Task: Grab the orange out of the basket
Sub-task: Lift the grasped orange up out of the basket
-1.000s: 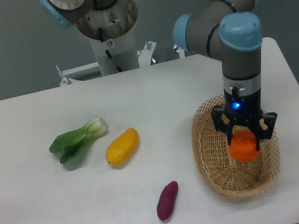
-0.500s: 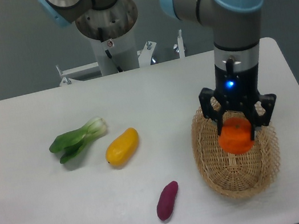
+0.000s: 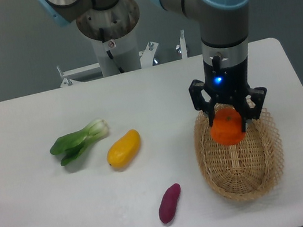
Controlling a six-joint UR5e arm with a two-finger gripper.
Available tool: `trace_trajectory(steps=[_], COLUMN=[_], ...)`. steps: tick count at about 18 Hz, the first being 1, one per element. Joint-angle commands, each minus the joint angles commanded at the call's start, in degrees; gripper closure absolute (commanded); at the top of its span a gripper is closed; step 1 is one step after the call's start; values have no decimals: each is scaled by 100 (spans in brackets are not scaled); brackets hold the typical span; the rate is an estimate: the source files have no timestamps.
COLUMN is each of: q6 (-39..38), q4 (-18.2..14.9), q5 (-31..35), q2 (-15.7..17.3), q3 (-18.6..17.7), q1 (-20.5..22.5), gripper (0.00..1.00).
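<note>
The orange is a small round bright-orange fruit held between my gripper's black fingers. My gripper is shut on it and holds it in the air above the far end of the basket. The basket is an oval tan wicker one at the right side of the white table, and nothing shows inside it. The arm comes down from above, and its fingers hide parts of the orange's sides.
A yellow mango-like fruit and a green bok choy lie left of the middle. A purple sweet potato lies near the front, left of the basket. The robot base stands behind the table.
My gripper has risen with the orange and moved a little left, lifting it from inside the basket to above its far rim.
</note>
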Motion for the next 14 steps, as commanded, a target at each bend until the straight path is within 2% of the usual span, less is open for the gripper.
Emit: trace_trajectory(steps=[14], q6=[0], q4=[44], q5=[-9], q2=[0], q3=[-62], q1=[-26], gripper=[37])
